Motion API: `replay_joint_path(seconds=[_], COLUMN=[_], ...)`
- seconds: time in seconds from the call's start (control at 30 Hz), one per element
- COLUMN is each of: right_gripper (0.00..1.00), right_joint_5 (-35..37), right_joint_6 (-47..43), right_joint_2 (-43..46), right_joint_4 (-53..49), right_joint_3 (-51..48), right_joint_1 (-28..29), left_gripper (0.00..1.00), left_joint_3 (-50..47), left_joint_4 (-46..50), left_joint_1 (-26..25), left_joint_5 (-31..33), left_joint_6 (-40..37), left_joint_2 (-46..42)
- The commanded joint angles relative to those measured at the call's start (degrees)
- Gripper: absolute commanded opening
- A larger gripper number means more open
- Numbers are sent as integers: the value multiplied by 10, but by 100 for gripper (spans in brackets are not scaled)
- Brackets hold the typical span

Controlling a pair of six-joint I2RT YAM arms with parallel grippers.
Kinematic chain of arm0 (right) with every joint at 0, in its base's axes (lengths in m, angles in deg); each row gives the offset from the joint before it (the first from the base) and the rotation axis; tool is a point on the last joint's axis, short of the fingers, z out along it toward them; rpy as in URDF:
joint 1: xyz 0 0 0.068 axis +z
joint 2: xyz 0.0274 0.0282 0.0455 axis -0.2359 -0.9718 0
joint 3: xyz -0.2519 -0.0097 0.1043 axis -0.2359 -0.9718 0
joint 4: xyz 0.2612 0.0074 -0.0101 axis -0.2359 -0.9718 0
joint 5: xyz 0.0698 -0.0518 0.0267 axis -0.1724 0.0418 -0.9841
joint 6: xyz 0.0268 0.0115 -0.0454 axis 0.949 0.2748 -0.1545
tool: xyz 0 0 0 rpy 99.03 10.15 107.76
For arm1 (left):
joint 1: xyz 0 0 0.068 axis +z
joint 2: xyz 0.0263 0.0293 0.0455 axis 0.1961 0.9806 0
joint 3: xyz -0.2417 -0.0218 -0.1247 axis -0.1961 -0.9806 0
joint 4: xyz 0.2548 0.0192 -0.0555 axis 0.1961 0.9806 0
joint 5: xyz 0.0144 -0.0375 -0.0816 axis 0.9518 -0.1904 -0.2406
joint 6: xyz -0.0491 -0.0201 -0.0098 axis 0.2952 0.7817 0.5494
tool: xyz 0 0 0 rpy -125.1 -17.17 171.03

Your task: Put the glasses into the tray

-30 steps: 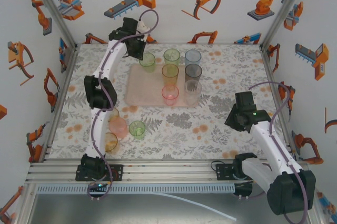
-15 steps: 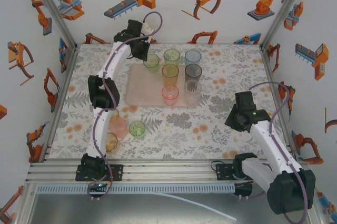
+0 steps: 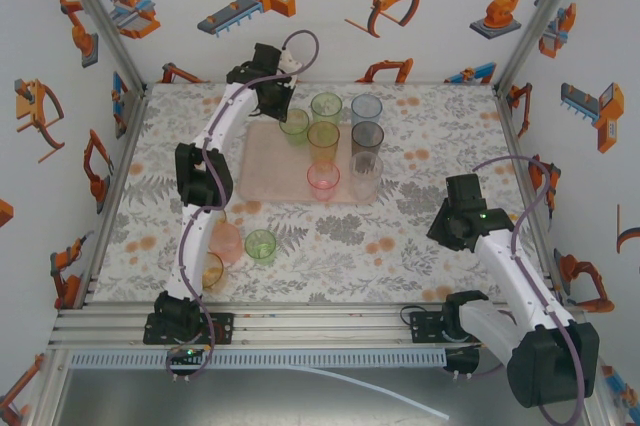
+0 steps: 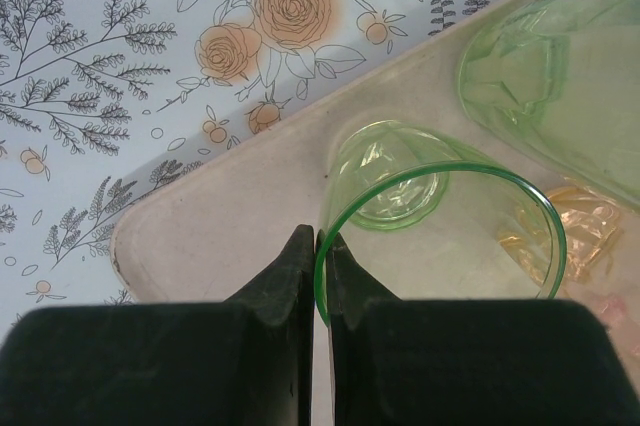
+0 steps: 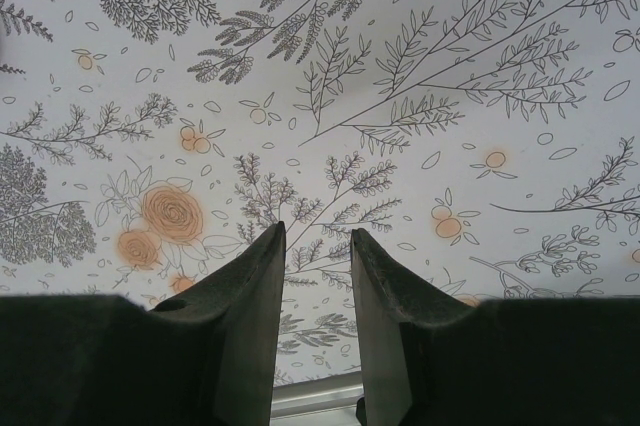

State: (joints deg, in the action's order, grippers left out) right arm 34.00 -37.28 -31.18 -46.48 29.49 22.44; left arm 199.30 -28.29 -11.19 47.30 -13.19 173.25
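Note:
My left gripper [image 3: 277, 98] is shut on the near rim of a green glass [image 3: 294, 124], one finger inside and one outside. In the left wrist view the gripper [image 4: 321, 246] pinches that glass [image 4: 440, 211] over the back left part of the pale pink tray [image 4: 220, 226]. The tray [image 3: 272, 174] also holds a second green glass [image 3: 326, 106], plus blue [image 3: 366, 108], amber [image 3: 322, 138], grey [image 3: 367, 136], pink [image 3: 323, 179] and clear [image 3: 366, 172] glasses. My right gripper [image 5: 317, 236] is open over bare floral tabletop at the right [image 3: 452, 226].
Four more glasses stand on the tabletop near the left arm: pink [image 3: 225, 241], green [image 3: 261, 246] and two amber [image 3: 210, 269]. The left arm stretches over them to the back. Aluminium frame posts and printed walls close in the table on three sides.
The left gripper has carried the green glass to the right along the tray's back edge, closer to the other green glass. The right arm has stayed still.

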Motion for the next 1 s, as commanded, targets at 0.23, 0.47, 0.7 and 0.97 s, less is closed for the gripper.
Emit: replay_joint_path(seconds=[0.23,0.47,0.7,0.97], right_gripper=[34,34,34,34], right_joint_5=[8,7,5,2], right_joint_6=[7,7,8,8], right_joint_2=[-5,-6,-6,-12], right_joint_4=[15,15,16,23], right_joint_3=[-8,-4,-5,-7], right_joint_1=[-3,-3,-3,-3], left_gripper=[12,13,15,21], left_joint_3=[19,18,16,14], left_joint_4=[-4,-2,-2,-2], left_joint_1=[0,1,1,1], left_joint_5=[20,39,44,47], left_joint_6=[3,2,-6,-7], left_joint_2=[-2,0,-3,-4])
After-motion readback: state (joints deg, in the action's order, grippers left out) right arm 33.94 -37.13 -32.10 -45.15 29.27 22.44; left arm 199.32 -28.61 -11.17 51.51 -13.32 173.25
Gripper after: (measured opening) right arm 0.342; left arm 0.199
